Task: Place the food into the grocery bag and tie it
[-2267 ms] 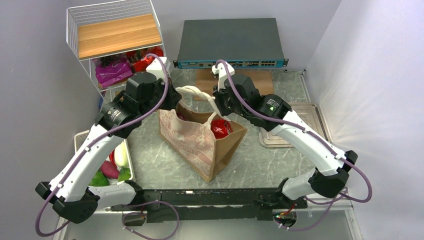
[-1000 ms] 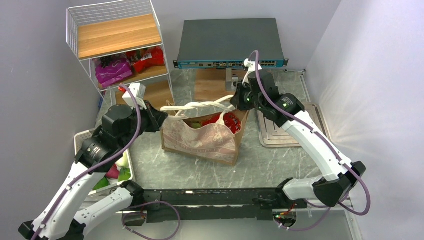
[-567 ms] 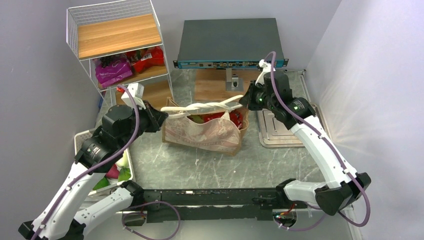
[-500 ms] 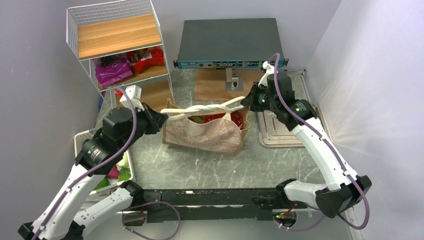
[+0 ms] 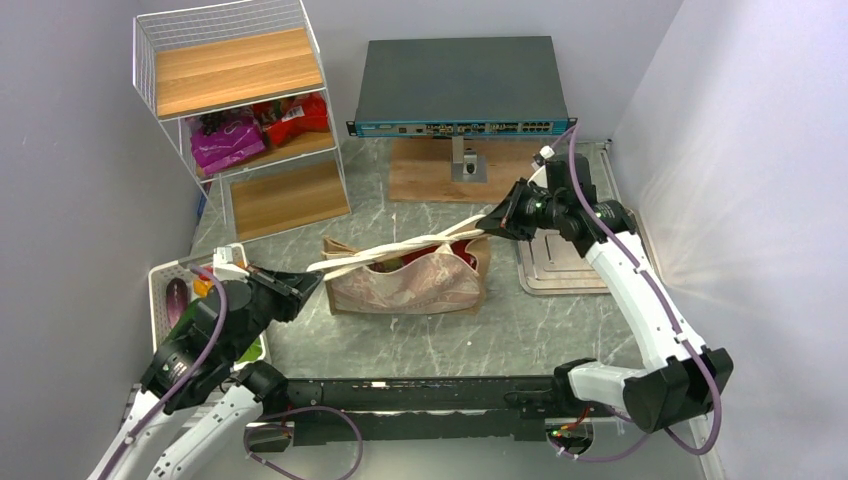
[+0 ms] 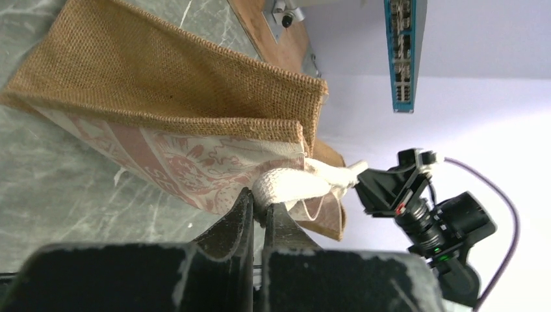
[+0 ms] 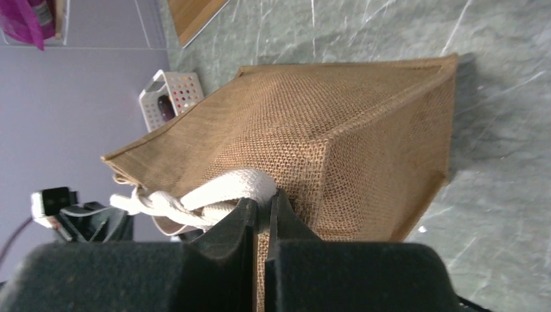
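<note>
The white basket point(image 5: 160, 275) sits at the left edge of the desk point(image 5: 400, 335), partly hidden by my left arm. I can't tell what is left in it.

Just right of it, my left tool point(image 5: 312, 276) is pinched almost fully closed on one end of the cream handles point(image 5: 400, 247). The left wrist view shows the rope squeezed between the fingers point(image 6: 237, 221).

From there the handles run as one twisted, taut line up and to the right, above the mouth of the grocery bag point(image 5: 410, 290). The bag stands mid-desk, printed side toward me, with a red snack packet point(image 5: 455, 246) showing at its open top.

At the right end, my right tool point(image 5: 492, 218) is clamped equally tight on the other end of the handles.

I judge the packing done and the tying in hand, with both ends drawn apart to cinch the twist. I can't tell whether a true knot has formed. The next move calls for a steady, even outward pull, with the bag staying upright, then slackening to check that the tie holds before letting go.
</note>
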You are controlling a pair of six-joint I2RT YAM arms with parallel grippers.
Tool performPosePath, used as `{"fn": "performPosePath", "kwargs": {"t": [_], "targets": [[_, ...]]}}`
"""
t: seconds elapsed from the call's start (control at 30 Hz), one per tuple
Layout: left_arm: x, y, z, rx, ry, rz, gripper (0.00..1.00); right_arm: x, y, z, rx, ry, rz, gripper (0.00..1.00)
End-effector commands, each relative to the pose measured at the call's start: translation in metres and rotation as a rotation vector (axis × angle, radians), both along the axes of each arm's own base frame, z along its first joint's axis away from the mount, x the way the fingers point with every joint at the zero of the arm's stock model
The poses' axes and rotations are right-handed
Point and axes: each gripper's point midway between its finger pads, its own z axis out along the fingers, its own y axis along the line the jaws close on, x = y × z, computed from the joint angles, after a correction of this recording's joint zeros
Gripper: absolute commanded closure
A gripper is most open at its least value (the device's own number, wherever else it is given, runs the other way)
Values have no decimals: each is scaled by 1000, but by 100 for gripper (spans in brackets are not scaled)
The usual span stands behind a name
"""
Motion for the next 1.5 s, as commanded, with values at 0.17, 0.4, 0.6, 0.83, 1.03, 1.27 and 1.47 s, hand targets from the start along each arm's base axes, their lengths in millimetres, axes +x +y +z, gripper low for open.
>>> {"fn": "performPosePath", "kwargs": {"t": [0.17, 0.4, 0.6, 0.83, 1.03, 1.27, 1.47], "targets": [[-43, 172, -22, 134, 34, 793, 100, 67, -214, -32, -311, 19, -871, 100], [-76, 200, -30, 113, 70, 883, 100, 77, -226, -55, -164, 96, -947, 100], [-77, 210, -25, 89, -24, 924, 100, 93, -217, -44, -57, 83, -926, 100], [-68, 201, -19, 164, 0, 879, 98, 107, -202, -11, -123, -20, -824, 100], [-52, 193, -11, 207, -42, 849, 84, 102, -169, 3, -121, -67, -697, 100], [-34, 182, 4, 262, -72, 813, 63, 85, -139, 25, -169, -134, -542, 32], [-22, 170, 12, 280, -91, 767, 42, 63, -155, 38, -285, -185, -543, 21]]}}
